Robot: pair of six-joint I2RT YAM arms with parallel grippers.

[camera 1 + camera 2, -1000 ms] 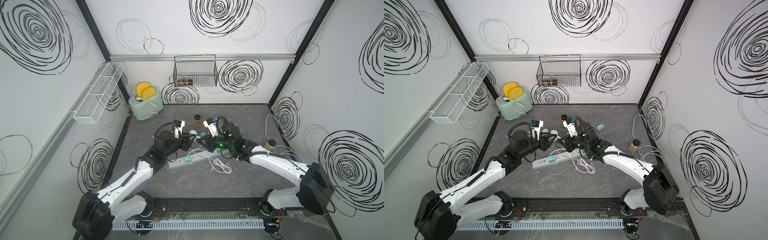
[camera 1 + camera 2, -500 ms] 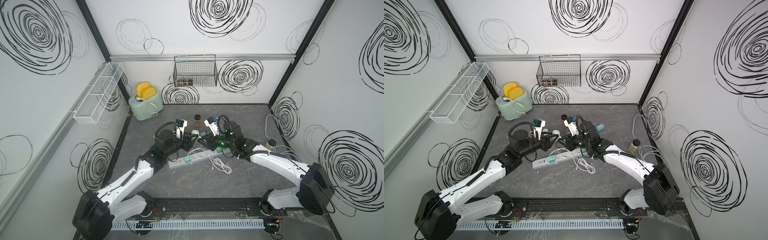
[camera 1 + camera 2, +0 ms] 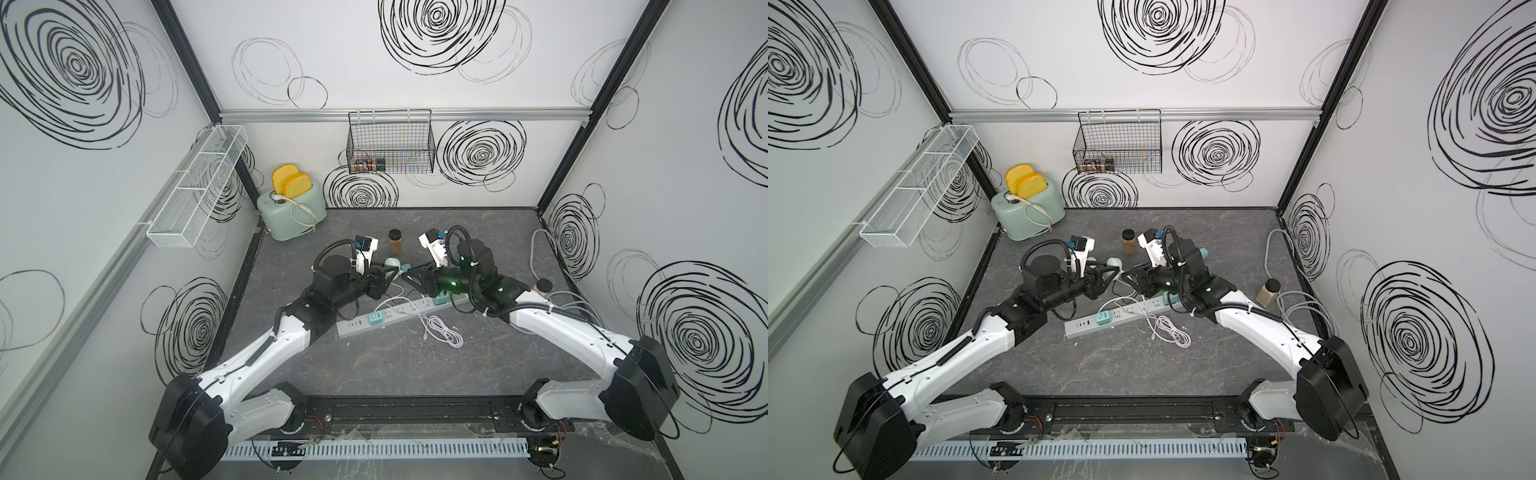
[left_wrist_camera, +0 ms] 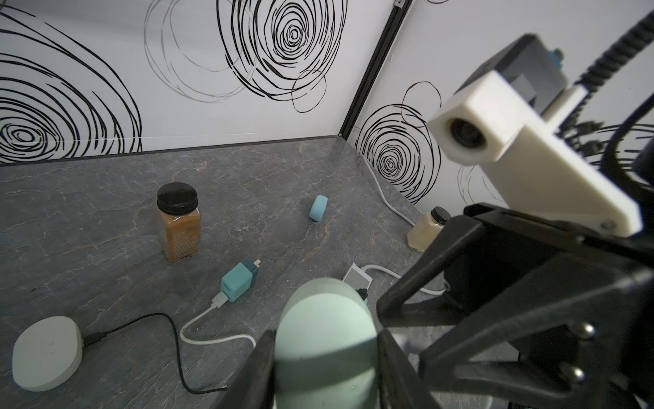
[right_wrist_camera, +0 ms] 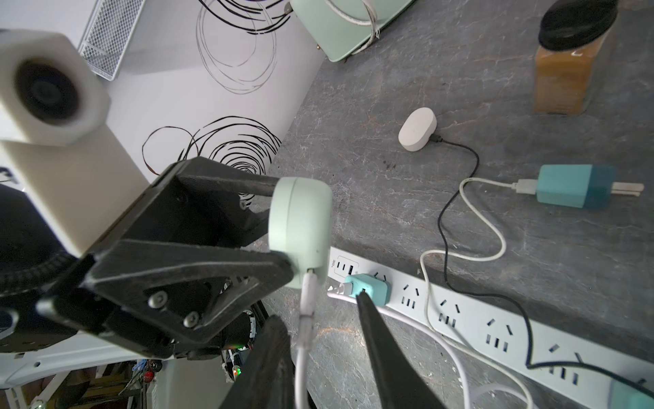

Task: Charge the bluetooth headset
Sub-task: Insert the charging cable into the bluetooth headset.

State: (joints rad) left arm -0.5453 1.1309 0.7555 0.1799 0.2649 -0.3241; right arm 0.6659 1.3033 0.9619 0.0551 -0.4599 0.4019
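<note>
Your left gripper [image 4: 325, 368] clamps the mint headset case [image 5: 300, 219] clear of the table [image 3: 374, 365] so its port faces the right gripper [image 5: 320, 318], whose 2 fingers stand apart astride the white cable [image 5: 300, 354], seemingly plugged in.

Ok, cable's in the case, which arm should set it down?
Left: the left pincer is shut on the mint case, while the right pincer stands open astride the white cable, holding nothing.

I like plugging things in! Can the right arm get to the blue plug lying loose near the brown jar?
Probably yes. The right pincer is open and grips nothing, and the blue plug lies uncovered on the table. Only the white cable between its jaws might snag.
</note>
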